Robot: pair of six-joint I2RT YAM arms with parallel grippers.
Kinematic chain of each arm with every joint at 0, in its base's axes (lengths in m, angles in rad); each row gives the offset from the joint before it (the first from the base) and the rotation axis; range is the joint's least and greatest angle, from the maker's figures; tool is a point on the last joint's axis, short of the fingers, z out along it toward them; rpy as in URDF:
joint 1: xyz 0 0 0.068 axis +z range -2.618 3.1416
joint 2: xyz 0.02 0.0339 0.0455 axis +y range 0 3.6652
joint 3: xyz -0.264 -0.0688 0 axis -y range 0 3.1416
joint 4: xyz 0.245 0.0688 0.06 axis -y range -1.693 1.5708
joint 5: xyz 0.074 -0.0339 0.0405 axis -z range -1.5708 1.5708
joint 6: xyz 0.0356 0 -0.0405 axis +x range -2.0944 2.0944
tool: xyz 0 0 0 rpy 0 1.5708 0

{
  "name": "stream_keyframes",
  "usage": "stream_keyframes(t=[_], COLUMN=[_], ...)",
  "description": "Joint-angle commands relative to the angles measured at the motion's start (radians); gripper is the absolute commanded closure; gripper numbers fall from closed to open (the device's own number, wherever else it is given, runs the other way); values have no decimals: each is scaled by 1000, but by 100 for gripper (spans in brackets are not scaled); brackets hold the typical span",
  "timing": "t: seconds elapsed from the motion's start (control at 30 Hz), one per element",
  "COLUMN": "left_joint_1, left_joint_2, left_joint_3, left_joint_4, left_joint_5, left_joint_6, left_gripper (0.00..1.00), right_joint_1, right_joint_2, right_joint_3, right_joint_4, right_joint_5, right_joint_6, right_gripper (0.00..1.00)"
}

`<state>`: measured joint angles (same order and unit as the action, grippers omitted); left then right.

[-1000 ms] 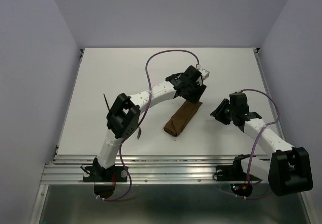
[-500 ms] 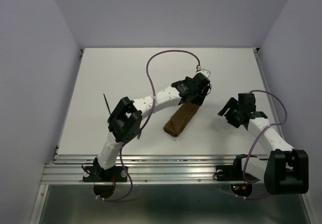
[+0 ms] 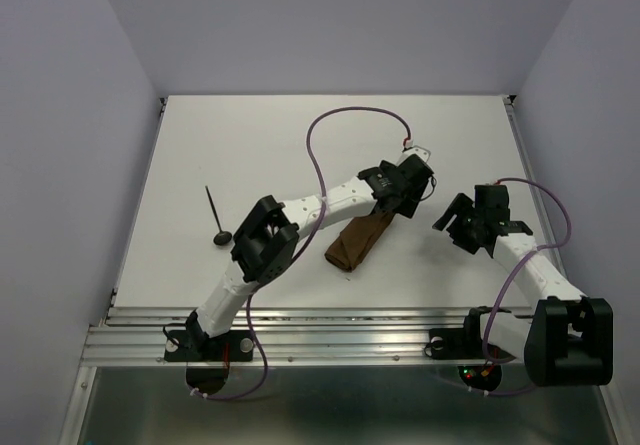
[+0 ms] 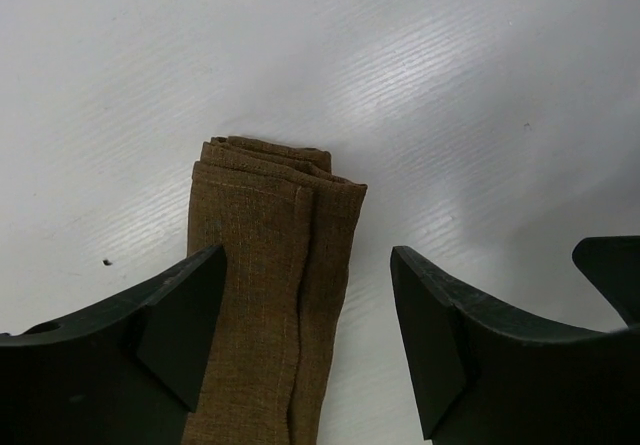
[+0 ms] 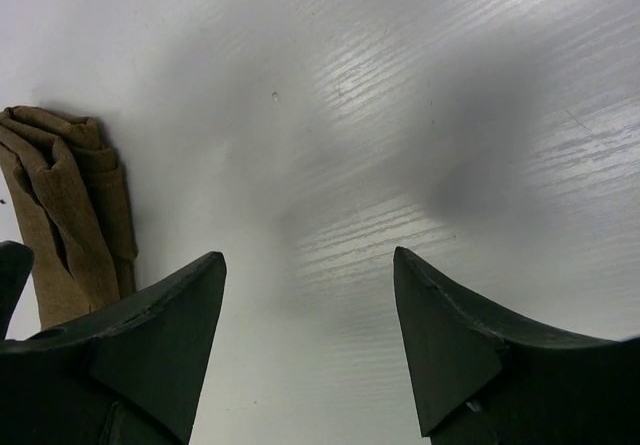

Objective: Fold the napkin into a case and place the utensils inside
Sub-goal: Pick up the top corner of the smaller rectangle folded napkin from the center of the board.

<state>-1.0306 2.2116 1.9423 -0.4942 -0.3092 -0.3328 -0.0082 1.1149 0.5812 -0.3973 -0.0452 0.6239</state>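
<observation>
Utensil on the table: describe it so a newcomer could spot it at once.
On the white table, look at the left half, away from the folded brown napkin near the middle. A thin dark utensil lies there, round head toward the near edge. Unlike the broad napkin, it is a slender black stick.

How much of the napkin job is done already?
Done: the dark brown cloth napkin is folded into a narrow pouch on the white table. In hand: nothing; the left claw is open over the pouch's end, and the right claw is open beside it. Left: the thin dark metal utensil with a round head lies far from the pouch, not inside. I cannot see the second utensil.
</observation>
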Motion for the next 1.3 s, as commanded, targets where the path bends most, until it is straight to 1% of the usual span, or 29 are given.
stream_keyframes(t=[0.0,0.17,0.27,0.4,0.5,0.57,0.63,0.73,0.93,0.97,1.0,1.07,1.17,1.2,1.27], left_joint_1=[3,3,3,6,10,12,15,17,29,33,37,41,44,44,49], left_joint_2=[26,65,74,80,82,79,74,59,8,-4,-9,-16,-44,-53,-64], left_joint_3=[41,60,69,67,69,66,66,60,15,11,3,-3,-23,-41,-58], left_joint_4=[0,2,-3,3,0,5,5,8,48,57,62,62,72,78,88], left_joint_5=[-5,-4,-5,-10,-8,-7,-2,7,51,67,82,93,102,105,119], left_joint_6=[-12,-11,-3,3,3,5,9,17,23,23,24,25,26,29,28], left_gripper=[26,33,34,38,50,53,58,59,59,62,68,71,71,68,68], right_joint_1=[-9,-9,-9,-9,-9,-9,-9,-9,-9,-9,-9,-9,-9,-9,-9], right_joint_2=[-6,-9,-9,-9,-9,-9,-7,-4,0,2,0,2,5,5,3], right_joint_3=[34,29,29,32,34,34,34,32,32,32,31,31,29,29,28], right_joint_4=[-6,-6,-5,-6,-6,-5,-5,-5,-3,-3,-2,-2,-2,-2,-3], right_joint_5=[-13,-10,-10,-10,-8,-8,-12,-15,-27,-27,-28,-33,-39,-42,-44], right_joint_6=[-16,-15,-15,-13,-12,-12,-13,-13,-13,-13,-15,-13,-15,-15,-15], right_gripper=[27,27,27,27,27,27,27,27,27,27,27,27,27,27,27])
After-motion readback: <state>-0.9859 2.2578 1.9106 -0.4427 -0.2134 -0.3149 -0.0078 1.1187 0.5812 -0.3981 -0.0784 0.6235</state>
